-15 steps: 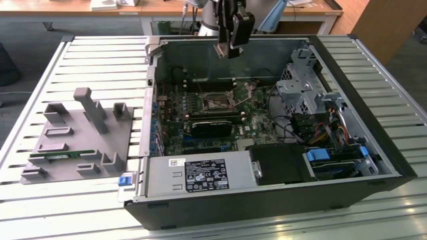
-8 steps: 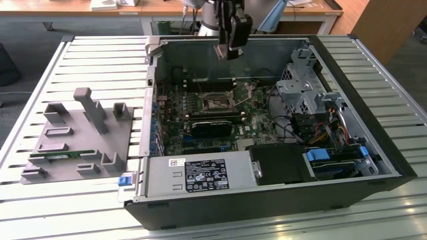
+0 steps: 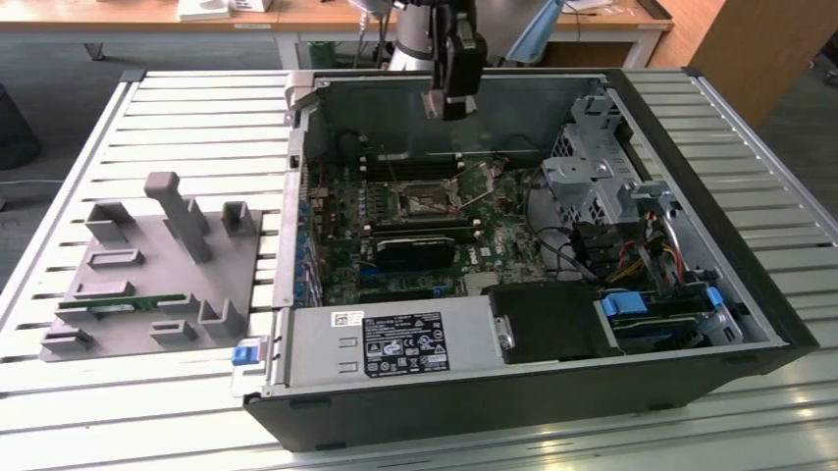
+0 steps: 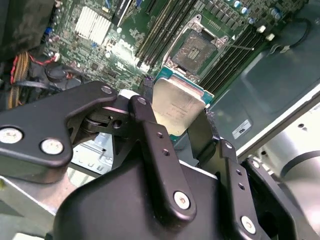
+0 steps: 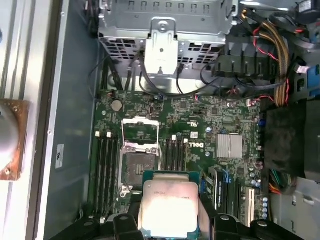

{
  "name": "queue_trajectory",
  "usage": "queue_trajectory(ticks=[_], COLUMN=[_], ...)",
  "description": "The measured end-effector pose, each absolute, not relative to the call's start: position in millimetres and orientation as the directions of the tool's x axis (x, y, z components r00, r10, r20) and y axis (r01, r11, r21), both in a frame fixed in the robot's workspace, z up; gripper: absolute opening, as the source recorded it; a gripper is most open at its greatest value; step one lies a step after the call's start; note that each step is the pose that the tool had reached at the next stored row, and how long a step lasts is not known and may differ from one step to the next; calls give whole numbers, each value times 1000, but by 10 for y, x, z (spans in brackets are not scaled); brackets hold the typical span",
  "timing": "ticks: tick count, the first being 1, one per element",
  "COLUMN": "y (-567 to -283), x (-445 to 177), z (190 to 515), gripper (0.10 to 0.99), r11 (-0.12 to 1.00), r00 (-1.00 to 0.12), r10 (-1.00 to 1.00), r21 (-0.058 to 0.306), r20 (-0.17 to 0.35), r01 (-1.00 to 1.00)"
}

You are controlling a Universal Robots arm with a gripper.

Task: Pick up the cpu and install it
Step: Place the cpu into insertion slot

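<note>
Cpu [image 5: 169,205] top was shiny silver with a thin green rim, gripper [image 4: 171,112] matte black, motherboard [image 5: 200,120] dark green, socket [image 5: 140,167] dark-centred in a silver frame, heatsink [image 5: 229,146] silver and finely ribbed, cable bundle [image 5: 277,35] yellow, red and black, table [image 3: 196,128] pale grey, slatted.

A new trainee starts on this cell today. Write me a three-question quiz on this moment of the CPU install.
1. True or false: the gripper is shut on the cpu.
2. The socket is: A) open and empty; B) closed over a chip; C) under a heatsink.
3. Fill in: the cpu hangs over the green ____, not yet seated.
Key: 1 true; 2 A; 3 motherboard.
</note>
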State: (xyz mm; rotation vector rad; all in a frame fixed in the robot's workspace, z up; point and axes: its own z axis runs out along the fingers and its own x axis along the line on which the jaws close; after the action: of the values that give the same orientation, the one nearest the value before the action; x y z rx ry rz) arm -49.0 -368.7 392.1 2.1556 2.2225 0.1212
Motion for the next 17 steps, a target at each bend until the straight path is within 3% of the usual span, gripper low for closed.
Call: queue_trajectory(ticks=[9, 17], y=[-3684, -3683], x=[-491, -515], z=[3880, 3845], gripper=[529, 529], r11=[-102, -111], r00=[101, 109], r10=[995, 994], r21=[86, 86], r20=[24, 23], r01=[991, 990])
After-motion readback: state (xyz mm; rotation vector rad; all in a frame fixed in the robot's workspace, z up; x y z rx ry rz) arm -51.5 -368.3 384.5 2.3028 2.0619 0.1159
